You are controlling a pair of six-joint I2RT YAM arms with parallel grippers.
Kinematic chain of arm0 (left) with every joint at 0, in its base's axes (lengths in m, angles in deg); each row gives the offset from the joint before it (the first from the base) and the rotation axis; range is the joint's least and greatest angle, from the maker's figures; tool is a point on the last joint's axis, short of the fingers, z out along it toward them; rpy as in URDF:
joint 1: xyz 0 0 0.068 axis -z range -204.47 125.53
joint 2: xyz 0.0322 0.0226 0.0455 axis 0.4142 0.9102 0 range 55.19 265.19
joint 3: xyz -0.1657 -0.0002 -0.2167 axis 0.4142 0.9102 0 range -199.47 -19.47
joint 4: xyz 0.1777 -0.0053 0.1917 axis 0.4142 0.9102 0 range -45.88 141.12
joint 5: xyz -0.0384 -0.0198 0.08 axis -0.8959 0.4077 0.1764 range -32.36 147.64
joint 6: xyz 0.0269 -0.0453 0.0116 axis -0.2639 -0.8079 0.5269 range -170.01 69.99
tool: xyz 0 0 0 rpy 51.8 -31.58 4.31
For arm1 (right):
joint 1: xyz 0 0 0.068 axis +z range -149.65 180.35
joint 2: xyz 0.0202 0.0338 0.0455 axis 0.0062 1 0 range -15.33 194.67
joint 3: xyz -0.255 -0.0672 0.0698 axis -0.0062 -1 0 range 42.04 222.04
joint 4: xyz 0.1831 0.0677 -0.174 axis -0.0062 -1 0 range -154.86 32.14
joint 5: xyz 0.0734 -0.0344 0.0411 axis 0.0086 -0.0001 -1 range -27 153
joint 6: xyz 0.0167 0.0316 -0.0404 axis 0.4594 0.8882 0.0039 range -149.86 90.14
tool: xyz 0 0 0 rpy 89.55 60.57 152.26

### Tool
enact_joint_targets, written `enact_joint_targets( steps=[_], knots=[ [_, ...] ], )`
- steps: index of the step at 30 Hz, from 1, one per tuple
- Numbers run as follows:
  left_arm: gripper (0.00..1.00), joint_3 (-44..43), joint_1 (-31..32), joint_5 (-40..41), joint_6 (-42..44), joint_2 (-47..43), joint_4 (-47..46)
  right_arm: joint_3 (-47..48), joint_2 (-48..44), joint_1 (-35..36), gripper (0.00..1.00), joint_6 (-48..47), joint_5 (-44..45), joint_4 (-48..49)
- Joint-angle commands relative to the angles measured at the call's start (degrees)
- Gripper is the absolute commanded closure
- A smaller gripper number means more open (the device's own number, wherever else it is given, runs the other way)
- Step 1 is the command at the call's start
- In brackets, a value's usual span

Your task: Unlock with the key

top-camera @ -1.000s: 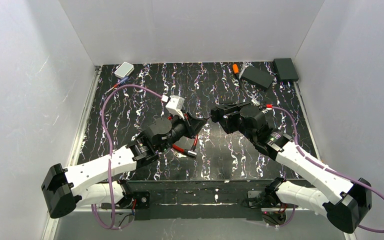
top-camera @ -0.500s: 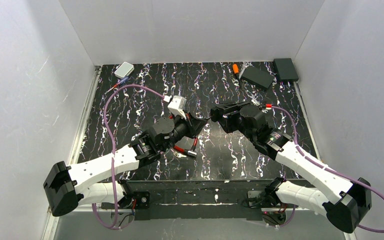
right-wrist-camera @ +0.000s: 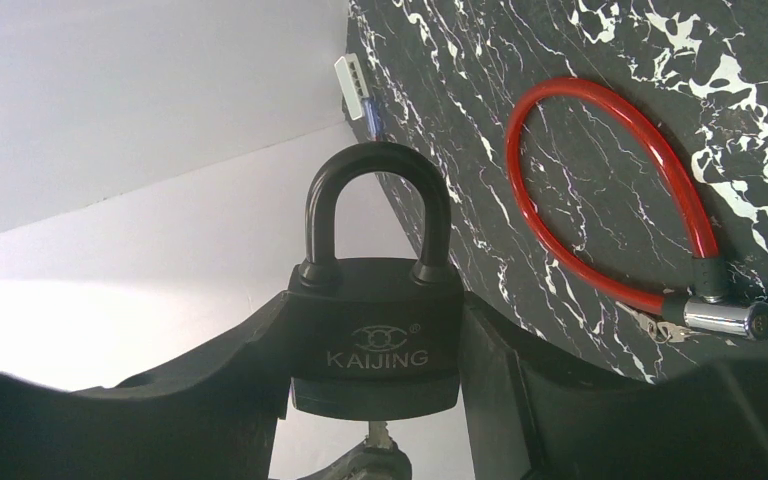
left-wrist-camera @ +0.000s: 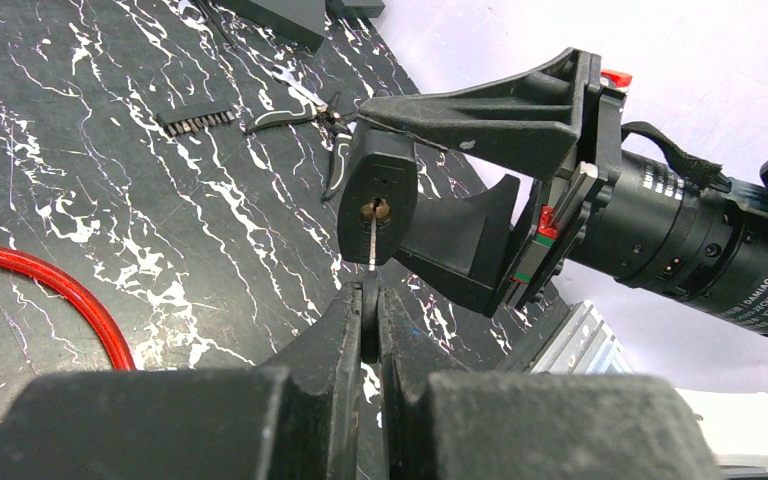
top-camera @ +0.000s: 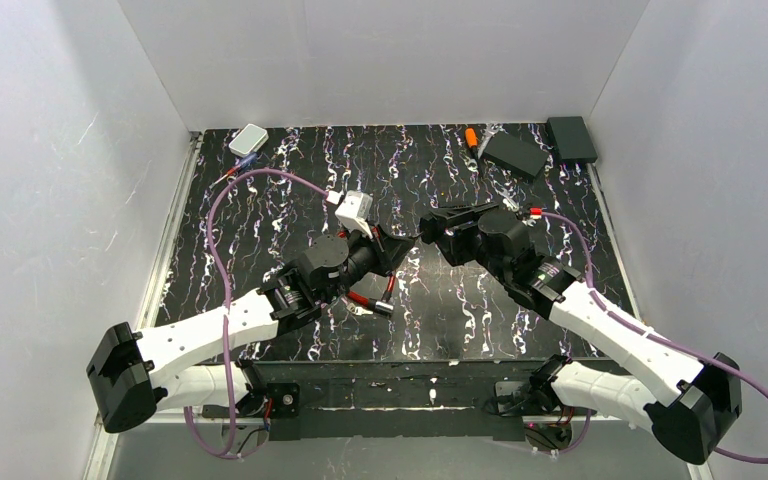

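My right tool (top-camera: 430, 230) is gripping the padlock (right-wrist-camera: 375, 330); the key (left-wrist-camera: 373, 240) in my left tool (left-wrist-camera: 365, 310) is sitting in its keyhole (left-wrist-camera: 374, 207), the cable lock (right-wrist-camera: 725, 318) lying on the bench (right-wrist-camera: 580, 60) beneath.

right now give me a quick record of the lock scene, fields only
padlock: black, clamped in right gripper
shackle: closed
key: pinched in left gripper, blade tip at the keyhole
keyhole: faces the left gripper
cable lock: red, lying on table, untouched
state: not yet unlocked
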Motion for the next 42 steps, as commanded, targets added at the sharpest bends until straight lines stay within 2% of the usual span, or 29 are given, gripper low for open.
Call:
enact_joint_targets(
  steps=[1,18,30,42],
  knots=[
    [1.0,-2.24,0.2,1.26,0.49,-0.5,-1.41,1.5,-0.72,0.36,0.99,1.4,0.62,7.34],
    [1.0,-2.25,0.14,4.16,2.22,-0.42,-1.5,2.35,-0.28,0.33,0.99,1.36,-0.07,7.22],
    [1.0,-2.66,0.16,2.41,1.98,0.92,-3.44,2.77,1.19,0.71,0.99,1.78,-0.19,7.81],
    [1.0,-2.75,0.14,5.26,0.85,2.51,-4.48,2.7,1.82,1.21,0.99,1.91,-0.97,9.12]
  ],
)
